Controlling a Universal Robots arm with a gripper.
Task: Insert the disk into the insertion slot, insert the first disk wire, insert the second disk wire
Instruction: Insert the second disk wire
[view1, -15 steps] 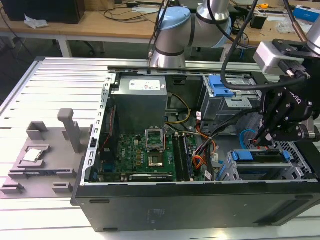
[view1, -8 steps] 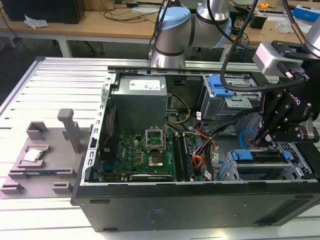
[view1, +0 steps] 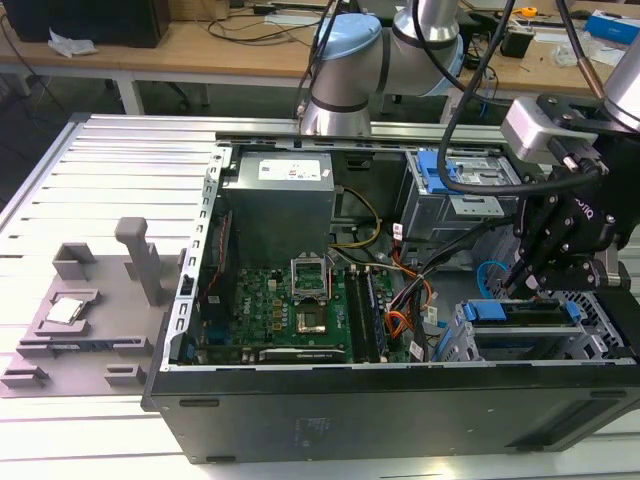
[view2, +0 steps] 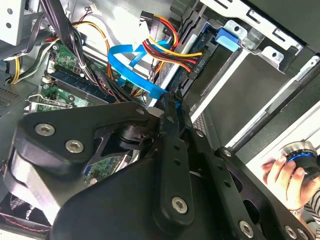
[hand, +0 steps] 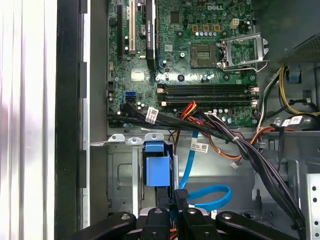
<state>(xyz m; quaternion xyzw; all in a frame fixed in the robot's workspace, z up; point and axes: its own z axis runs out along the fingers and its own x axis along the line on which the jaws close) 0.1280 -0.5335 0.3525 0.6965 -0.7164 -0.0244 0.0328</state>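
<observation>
A robot arm's black claw hangs inside an open computer case, its fingers drawn close together, apparently pinching a small black plug at the end of a flat blue cable. Just below the claw, the disk sits in its bright blue plastic frame within the perforated silver metal cage. The ribbon-like cable looks light and floppy, likely best gripped by its stiff plug; the connector seems fragile. Beyond the claw lie the green circuit board and bundled black wires.
</observation>
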